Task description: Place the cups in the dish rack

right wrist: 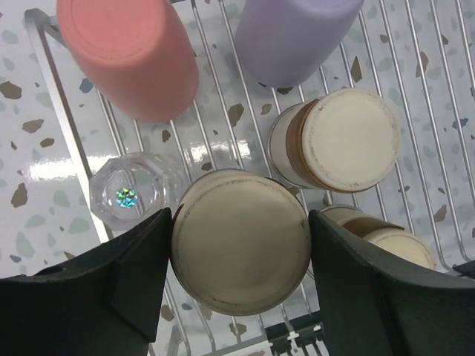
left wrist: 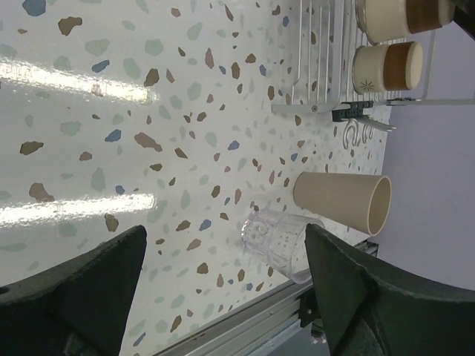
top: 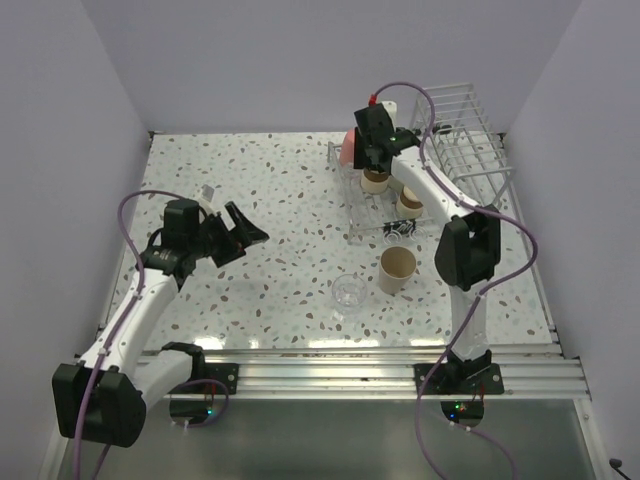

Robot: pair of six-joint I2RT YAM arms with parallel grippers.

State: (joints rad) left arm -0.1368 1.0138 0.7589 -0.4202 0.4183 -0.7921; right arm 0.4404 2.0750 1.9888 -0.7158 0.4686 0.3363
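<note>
Bright even light, glare streaks on table, sharp focus, soft shadows

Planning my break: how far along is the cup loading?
Done: coral cup, lavender cup, one clear cup and two brown cups sit in the rack. In hand: the right fingers hold a sixth cup there. To do: beige cup and clear tumbler on the table; left fingers open.
</note>
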